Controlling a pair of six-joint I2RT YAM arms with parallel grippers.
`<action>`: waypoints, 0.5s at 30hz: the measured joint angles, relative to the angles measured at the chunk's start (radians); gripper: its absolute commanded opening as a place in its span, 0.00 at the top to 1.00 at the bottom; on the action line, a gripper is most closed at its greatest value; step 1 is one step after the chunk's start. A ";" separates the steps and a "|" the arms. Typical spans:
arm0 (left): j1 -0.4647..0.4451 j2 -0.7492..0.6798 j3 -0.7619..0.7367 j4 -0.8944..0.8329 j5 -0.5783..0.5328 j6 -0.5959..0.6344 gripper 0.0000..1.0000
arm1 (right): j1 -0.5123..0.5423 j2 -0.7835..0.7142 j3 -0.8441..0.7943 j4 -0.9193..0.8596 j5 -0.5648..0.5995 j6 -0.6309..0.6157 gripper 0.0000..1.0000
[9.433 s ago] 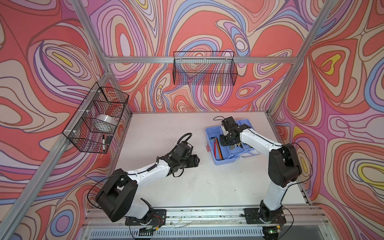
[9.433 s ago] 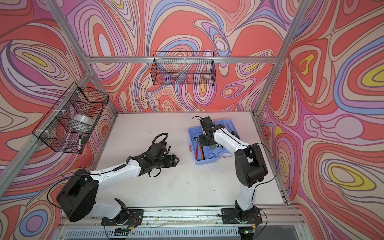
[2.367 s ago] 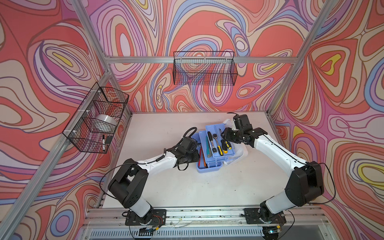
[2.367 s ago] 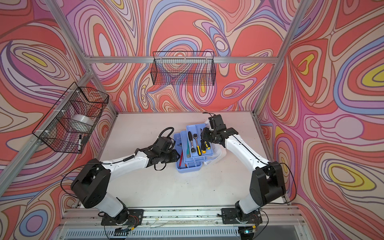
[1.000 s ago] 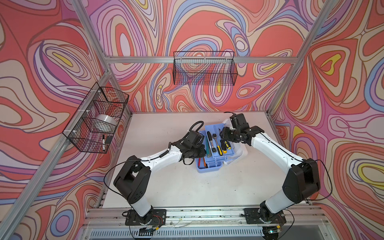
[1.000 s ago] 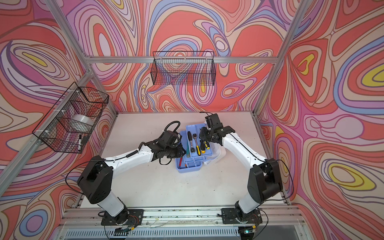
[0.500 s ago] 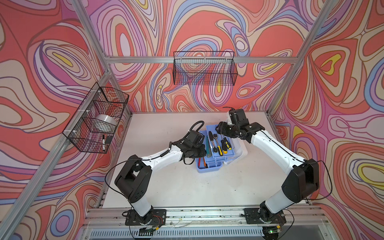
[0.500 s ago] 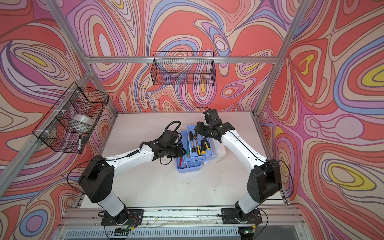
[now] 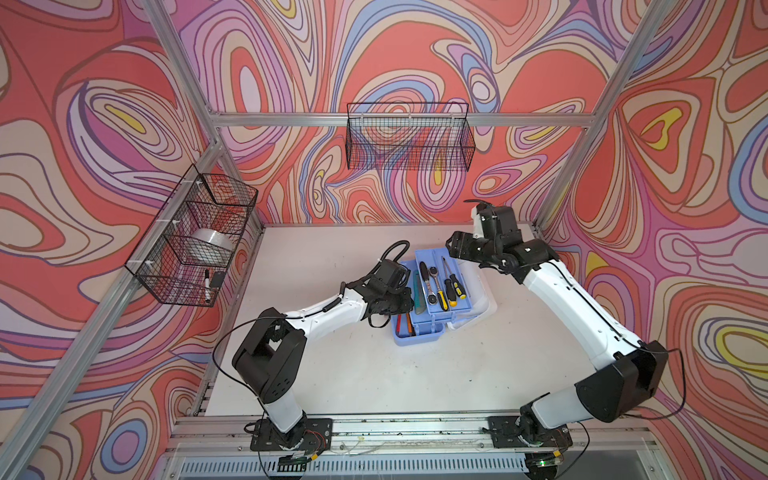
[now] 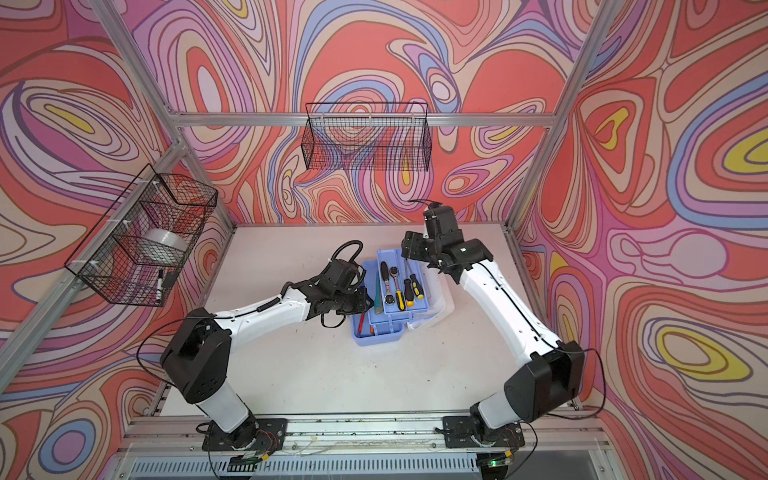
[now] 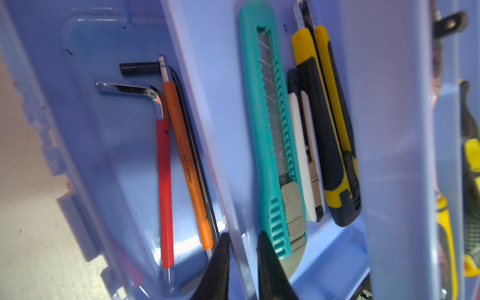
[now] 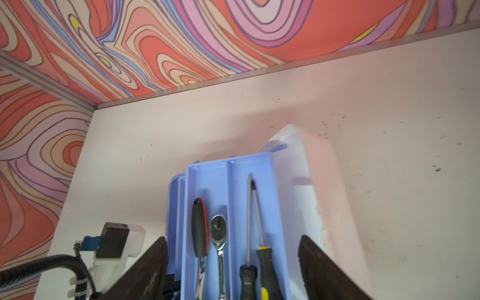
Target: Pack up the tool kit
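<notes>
Tool kit (image 9: pixel 415 336) sits open on the desk (image 9: pixel 353 374), right of middle and nearer the far edge. Its white lid (image 9: pixel 480 299) is folded out flat on the side toward the right edge. We see the upper tray (image 9: pixel 449 314) above the blue base, carrying a ratchet (image 12: pixel 218 231) and screwdrivers (image 12: pixel 248 278). Left claw (image 11: pixel 243 235) is clenched on the wall of the knife tray (image 11: pixel 206 117), one finger either side. A teal utility knife (image 11: pixel 270 130) and a yellow-black knife (image 11: pixel 324 130) lie in that tray, and red and orange hex keys (image 11: pixel 165 181) lie in the base beside it. Right claw (image 12: pixel 232 239) is released, jaws wide and well above the upper tray's far end; they do not touch it.
</notes>
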 measured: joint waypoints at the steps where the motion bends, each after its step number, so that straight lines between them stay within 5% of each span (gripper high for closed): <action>1: 0.000 0.001 0.000 0.002 0.002 0.000 0.81 | -0.045 -0.021 -0.017 0.007 -0.007 -0.012 0.15; 8: -0.003 0.012 0.007 0.011 0.006 -0.007 0.81 | -0.306 -0.079 -0.213 0.109 -0.105 -0.037 0.11; 15: -0.011 0.027 0.013 0.031 0.012 -0.009 0.82 | -0.338 -0.042 -0.352 0.178 -0.207 -0.039 0.12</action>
